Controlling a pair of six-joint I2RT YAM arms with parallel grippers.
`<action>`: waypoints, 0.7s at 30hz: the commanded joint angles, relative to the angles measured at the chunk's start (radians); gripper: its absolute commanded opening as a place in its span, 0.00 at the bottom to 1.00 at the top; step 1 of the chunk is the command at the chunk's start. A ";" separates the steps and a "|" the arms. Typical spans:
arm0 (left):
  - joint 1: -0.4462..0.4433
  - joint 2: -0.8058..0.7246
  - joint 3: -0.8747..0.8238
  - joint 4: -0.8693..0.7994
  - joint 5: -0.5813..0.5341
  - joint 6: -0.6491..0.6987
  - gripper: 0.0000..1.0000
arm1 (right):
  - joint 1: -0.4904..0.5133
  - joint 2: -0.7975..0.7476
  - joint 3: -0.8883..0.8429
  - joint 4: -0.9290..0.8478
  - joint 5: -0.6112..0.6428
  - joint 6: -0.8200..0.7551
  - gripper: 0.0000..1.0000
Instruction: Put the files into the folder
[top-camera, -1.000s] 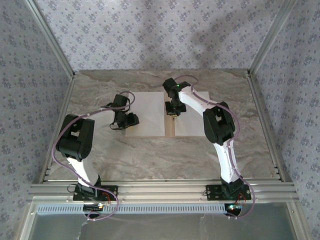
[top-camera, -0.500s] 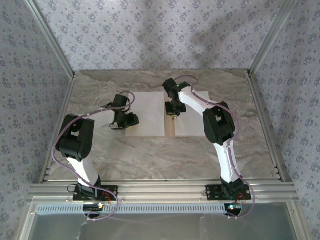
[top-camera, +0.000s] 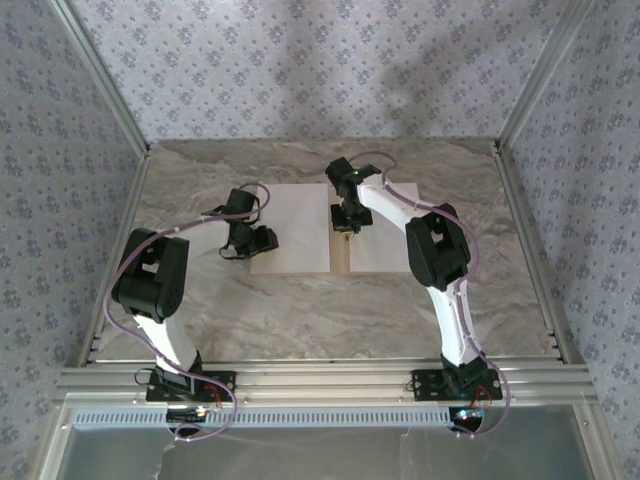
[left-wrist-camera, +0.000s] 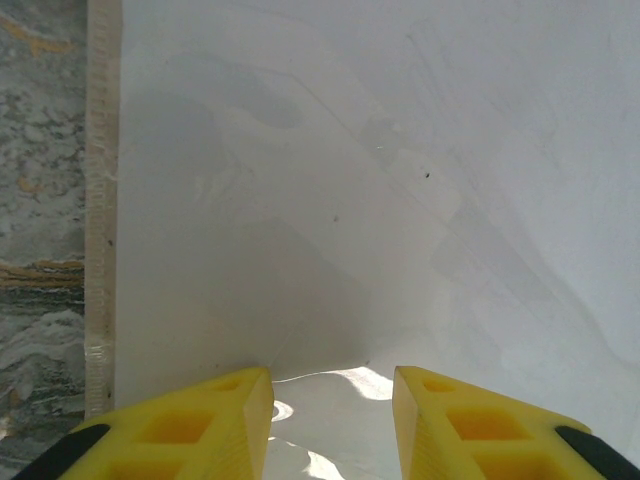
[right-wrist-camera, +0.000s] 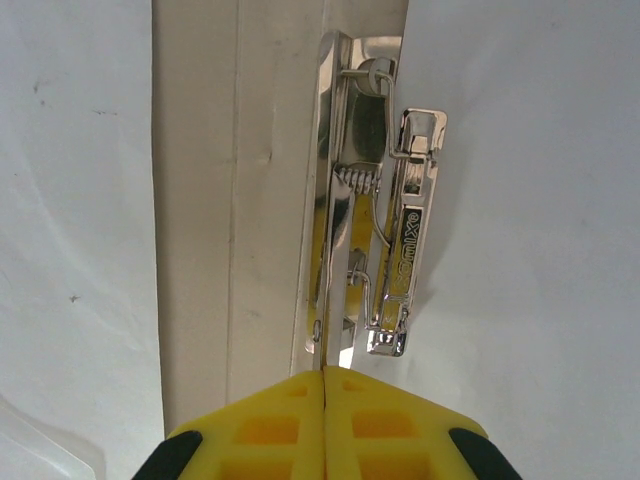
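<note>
The folder (top-camera: 340, 262) lies open in the middle of the table, its pale spine strip (right-wrist-camera: 230, 200) bare between two white files. One file (top-camera: 295, 225) covers the left cover, the other (top-camera: 385, 250) the right. My left gripper (top-camera: 262, 240) hovers low over the left file (left-wrist-camera: 350, 200), jaws apart with nothing between them; the sheet bows up a little in front of the fingertips (left-wrist-camera: 240, 400). The folder's tan edge (left-wrist-camera: 102, 200) runs along that sheet's left side. My right gripper (top-camera: 345, 228) sits at the spine, shut (right-wrist-camera: 324, 372) on nothing at the near end of the metal clip (right-wrist-camera: 375, 250).
The marble table (top-camera: 300, 310) stretches in front of the folder and to both sides. Patterned walls close in the left, right and back. An aluminium rail (top-camera: 320, 380) runs along the near edge by the arm bases.
</note>
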 joint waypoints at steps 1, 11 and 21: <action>-0.004 -0.008 0.001 -0.078 0.003 -0.010 0.37 | -0.007 0.043 -0.053 -0.082 0.067 -0.005 0.07; -0.004 -0.005 0.009 -0.083 0.003 -0.008 0.38 | -0.008 0.053 -0.067 -0.073 0.079 0.005 0.07; -0.004 -0.006 0.003 -0.079 0.006 -0.009 0.37 | -0.008 0.075 -0.074 -0.075 0.106 0.012 0.06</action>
